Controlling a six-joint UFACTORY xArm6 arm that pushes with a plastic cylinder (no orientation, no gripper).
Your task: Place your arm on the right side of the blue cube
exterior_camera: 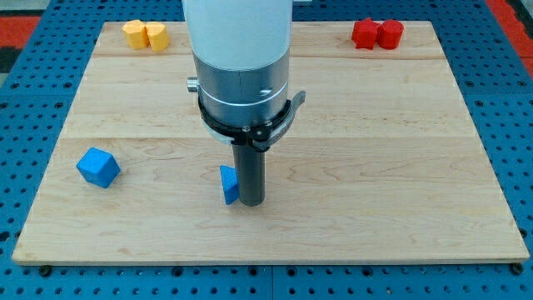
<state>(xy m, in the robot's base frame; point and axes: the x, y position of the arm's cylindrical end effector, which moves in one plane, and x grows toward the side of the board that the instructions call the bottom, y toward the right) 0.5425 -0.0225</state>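
A blue cube [98, 167] sits near the view's left edge of the wooden board [400, 167]. A second blue block [228, 184], partly hidden by the rod so its shape is unclear, lies near the board's lower middle. My tip [251, 202] rests on the board just to the right of this second blue block, touching or nearly touching it. My tip is well to the right of the blue cube, roughly a third of the board's width away.
Two yellow blocks [145, 35] stand together at the view's top left. Two red blocks [376, 33] stand together at the top right. The arm's large white and silver body [241, 58] hides the board's top middle.
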